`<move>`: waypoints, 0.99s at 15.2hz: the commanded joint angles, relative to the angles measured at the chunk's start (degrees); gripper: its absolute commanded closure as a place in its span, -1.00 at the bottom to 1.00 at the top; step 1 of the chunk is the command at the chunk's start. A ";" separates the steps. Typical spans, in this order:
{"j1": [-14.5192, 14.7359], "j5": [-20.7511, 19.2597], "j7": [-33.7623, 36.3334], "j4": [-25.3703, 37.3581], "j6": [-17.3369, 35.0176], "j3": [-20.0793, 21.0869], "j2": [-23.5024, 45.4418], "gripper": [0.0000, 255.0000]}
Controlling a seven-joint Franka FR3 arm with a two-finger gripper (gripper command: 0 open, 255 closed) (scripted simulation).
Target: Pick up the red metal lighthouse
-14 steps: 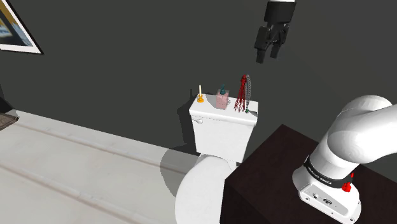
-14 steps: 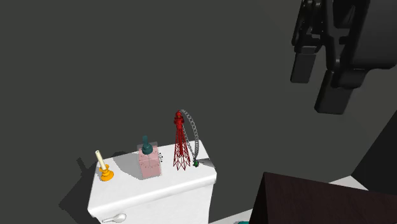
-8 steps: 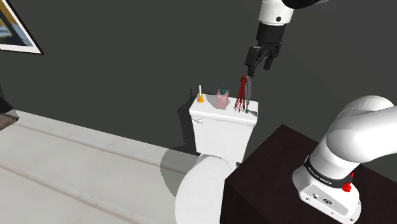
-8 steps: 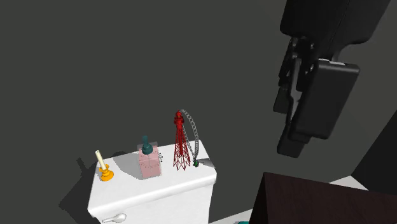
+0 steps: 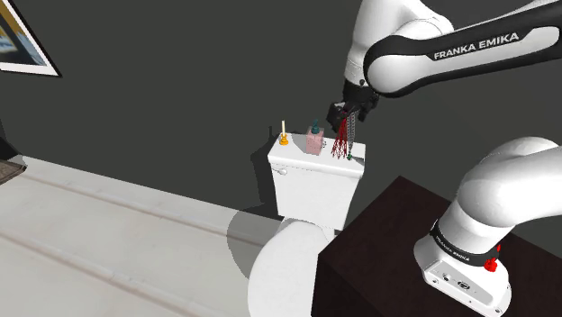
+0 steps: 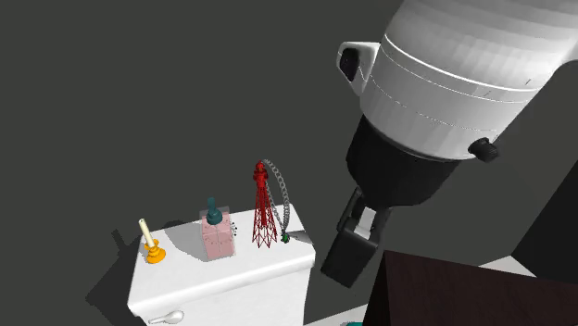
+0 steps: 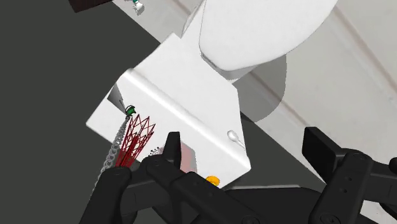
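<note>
- White Franka arm (image 5: pixel 432 52) arches from its dark brown box stand (image 5: pixel 378 243) over a bathroom corner.
- White toilet, its cistern lid (image 5: pixel 311 166) carrying the small objects, stands against a dark grey wall.
- All-black two-finger gripper (image 5: pixel 348 114) hangs right beside the lighthouse's upper part, fingers spread apart and clasping nothing.
- Red openwork metal lighthouse (image 6: pixel 263 208) stands upright at the lid's end nearest the stand, beside one finger (image 7: pixel 172 149) and outside the gap.
- Pink bottle with teal top (image 6: pixel 217 231) sits mid-lid.
- Orange candlestick with pale candle (image 6: pixel 151 243) occupies the far end.
</note>
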 commanded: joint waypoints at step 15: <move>-69.81 -46.04 64.53 2.17 40.64 62.73 21.26 -1.00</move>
